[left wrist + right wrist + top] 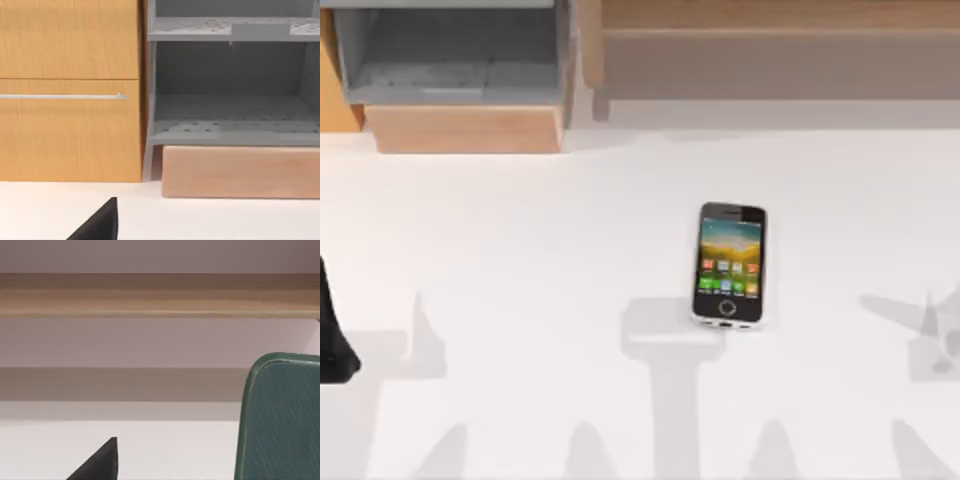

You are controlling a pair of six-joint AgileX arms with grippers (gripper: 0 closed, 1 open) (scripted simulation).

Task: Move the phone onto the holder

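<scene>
- Phone (729, 265) lying flat and face up on the white table (520, 260), screen lit, right of the table's middle, well apart from both arms.
- Left arm (332, 330) parked at the table's left edge, far left of the phone; cannot tell the state of its fingers.
- Ahead of the left wrist: grey shelf unit (230, 80) over a wooden block (240, 172), wooden cabinet (70, 90) beside it.
- Near the right wrist: green upright panel (280, 420), wooden ledge (160, 295) beyond.
</scene>
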